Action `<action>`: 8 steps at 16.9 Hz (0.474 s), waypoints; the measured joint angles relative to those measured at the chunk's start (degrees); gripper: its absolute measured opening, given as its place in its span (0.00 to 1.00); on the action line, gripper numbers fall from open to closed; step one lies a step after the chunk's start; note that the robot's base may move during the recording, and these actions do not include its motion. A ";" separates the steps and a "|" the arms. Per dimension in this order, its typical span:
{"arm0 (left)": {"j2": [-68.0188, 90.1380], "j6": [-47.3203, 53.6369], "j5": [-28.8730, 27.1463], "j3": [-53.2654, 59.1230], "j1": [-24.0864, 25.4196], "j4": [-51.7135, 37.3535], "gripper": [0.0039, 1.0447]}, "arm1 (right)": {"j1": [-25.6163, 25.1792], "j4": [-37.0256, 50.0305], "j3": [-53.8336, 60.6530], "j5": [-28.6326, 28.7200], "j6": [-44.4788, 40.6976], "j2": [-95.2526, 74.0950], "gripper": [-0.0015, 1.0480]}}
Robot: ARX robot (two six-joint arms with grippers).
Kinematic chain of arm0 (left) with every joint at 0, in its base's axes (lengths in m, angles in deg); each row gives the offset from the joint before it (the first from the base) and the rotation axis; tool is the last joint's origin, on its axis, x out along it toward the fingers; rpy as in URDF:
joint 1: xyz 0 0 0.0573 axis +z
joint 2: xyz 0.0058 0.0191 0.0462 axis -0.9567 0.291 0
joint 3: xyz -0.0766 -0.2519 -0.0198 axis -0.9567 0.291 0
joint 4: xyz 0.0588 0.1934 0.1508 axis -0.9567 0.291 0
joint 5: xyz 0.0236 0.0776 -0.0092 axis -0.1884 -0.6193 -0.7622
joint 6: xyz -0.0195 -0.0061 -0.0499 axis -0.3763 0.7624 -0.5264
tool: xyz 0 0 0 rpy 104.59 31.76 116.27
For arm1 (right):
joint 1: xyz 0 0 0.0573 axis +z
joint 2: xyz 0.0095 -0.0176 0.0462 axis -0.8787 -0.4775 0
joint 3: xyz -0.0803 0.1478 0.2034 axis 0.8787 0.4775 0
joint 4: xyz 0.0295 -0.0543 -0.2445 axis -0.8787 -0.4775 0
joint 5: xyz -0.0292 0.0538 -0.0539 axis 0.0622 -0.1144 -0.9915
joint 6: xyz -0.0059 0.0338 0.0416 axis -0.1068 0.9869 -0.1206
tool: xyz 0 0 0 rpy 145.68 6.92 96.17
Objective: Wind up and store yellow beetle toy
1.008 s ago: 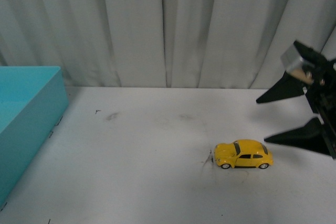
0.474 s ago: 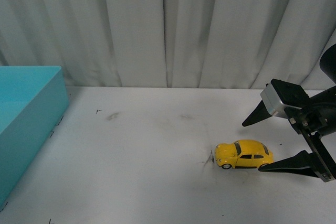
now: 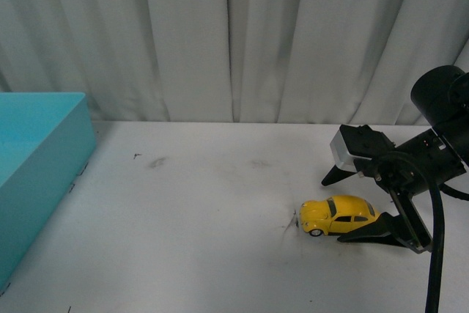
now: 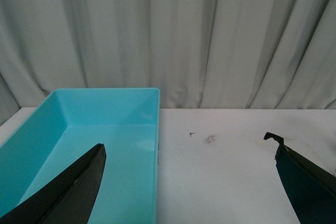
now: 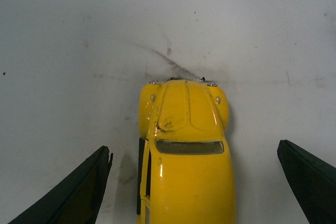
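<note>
Front view: the yellow toy car [image 3: 340, 215] sits on its wheels on the white table [image 3: 190, 210], over on the robot's right. Its nose points toward the blue bin [image 3: 44, 137], which stands well apart at the left edge.
Right side: the right gripper [image 3: 331, 212] is low over the table with its jaws spread wide and one finger on each side of the car. No contact with the body shows.
Right wrist view: the car [image 5: 186, 161] lies centred between the two dark fingers, with a clear gap on both sides.
Left side: the left gripper [image 4: 185, 142] has its jaws spread and holds nothing; its camera looks at the open-topped bin [image 4: 105, 98].
Feel: probably rigid, small and light. The glossy, rounded paint looks slippery.
Rolling: the wheels likely turn freely, so a finger that touches first could push the car away.
Hold: across the width on the flatter door panels, low and mid-body, not on the curved roof or bonnet.
Winding: likely a pull-back, which would need a firm pinch with the wheels pressed to the table.
</note>
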 joint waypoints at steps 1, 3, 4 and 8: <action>0.00 0.00 0.00 0.00 -0.02 -0.02 0.94 | 0.15 0.20 0.13 -0.96 0.13 -0.02 0.92; 0.00 0.00 0.00 0.00 -0.02 -0.02 0.94 | 0.09 0.15 0.22 -2.34 -0.17 -0.39 0.72; 0.00 0.00 0.00 0.00 -0.02 0.00 0.94 | 0.07 0.11 0.22 -2.60 -0.37 -0.57 0.64; 0.00 0.00 0.00 0.00 -0.02 -0.02 0.94 | 0.04 0.48 0.44 -1.57 -1.57 -0.81 0.41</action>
